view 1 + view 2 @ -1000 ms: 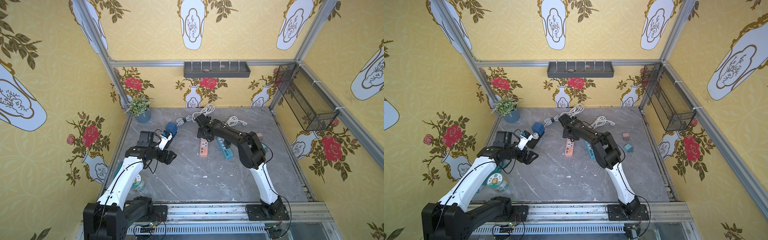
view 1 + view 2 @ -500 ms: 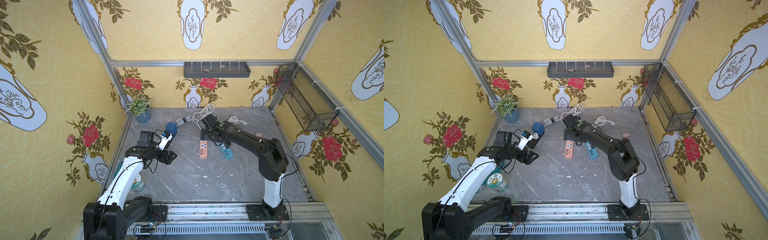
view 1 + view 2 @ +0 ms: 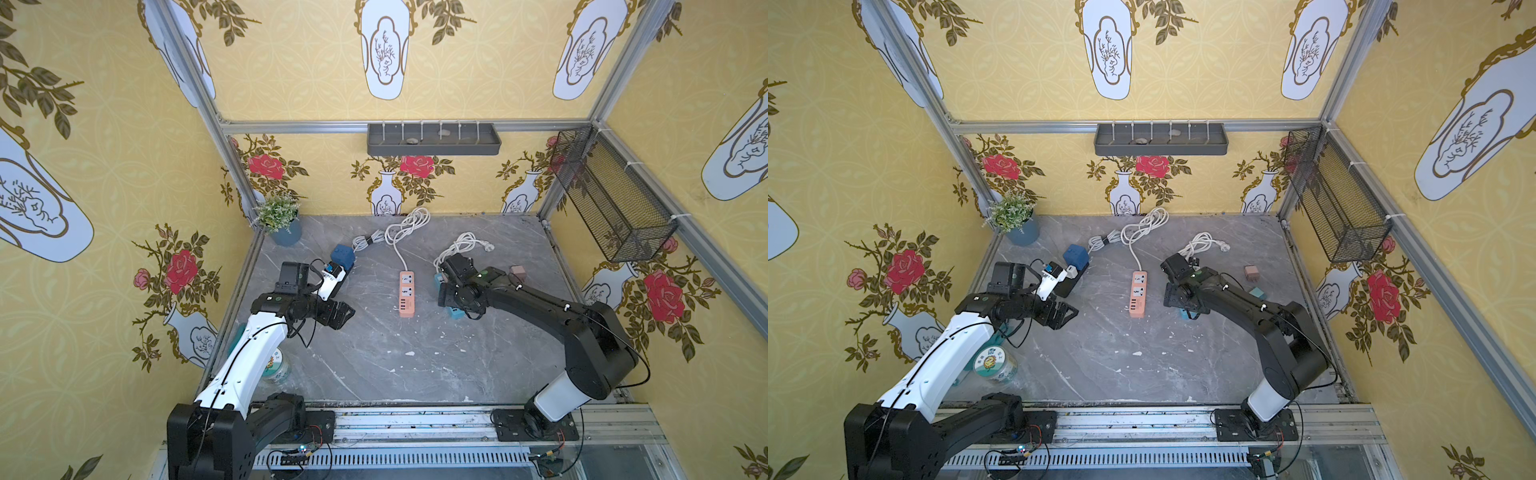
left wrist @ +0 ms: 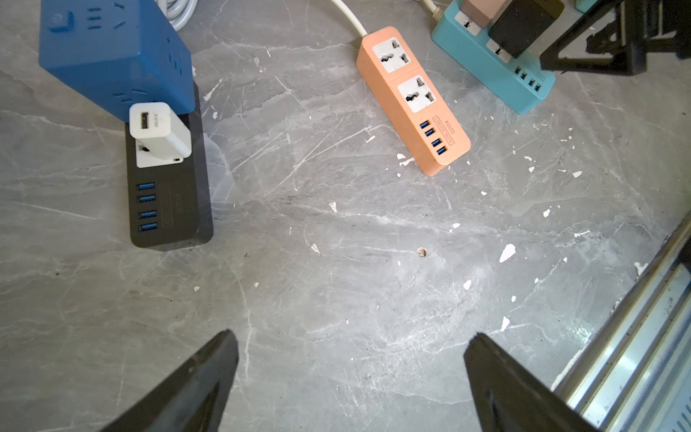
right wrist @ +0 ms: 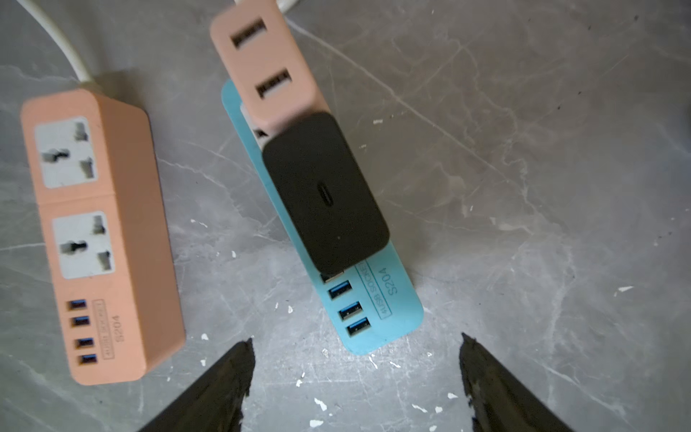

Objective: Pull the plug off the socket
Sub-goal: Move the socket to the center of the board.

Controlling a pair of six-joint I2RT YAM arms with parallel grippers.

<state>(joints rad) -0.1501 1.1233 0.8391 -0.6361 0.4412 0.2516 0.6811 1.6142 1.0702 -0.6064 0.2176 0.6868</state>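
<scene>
- The right gripper (image 5: pixel 355 377) hangs above the blue power strip (image 5: pixel 377 299); its jaws stand wide apart and nothing is between them.
- In the right wrist view, the black plug (image 5: pixel 325 194) sits in the blue power strip, a little ahead of the two fingertips (image 5: pixel 239 359), at about 12 o'clock from the gap between them, not touching.
- A pink adapter (image 5: pixel 265 63) is plugged into the same strip, just beyond the black plug and touching it.
- The orange power strip (image 5: pixel 101 232) lies beside the blue one, at about 10 o'clock from the right gripper, with both its sockets free.
- In a top view the right arm covers most of the blue power strip (image 3: pixel 456 313); the orange power strip (image 3: pixel 406 293) lies near the middle of the table (image 3: pixel 415 365).
- The left gripper (image 4: pixel 349 374) is also spread wide with nothing inside, above bare table.
- In the left wrist view a white charger (image 4: pixel 159 131) sits in a black power strip (image 4: pixel 170 209) at about 11 o'clock from the left gripper, well apart, and a blue cube socket (image 4: pixel 112 56) rests on that strip's far end.
</scene>
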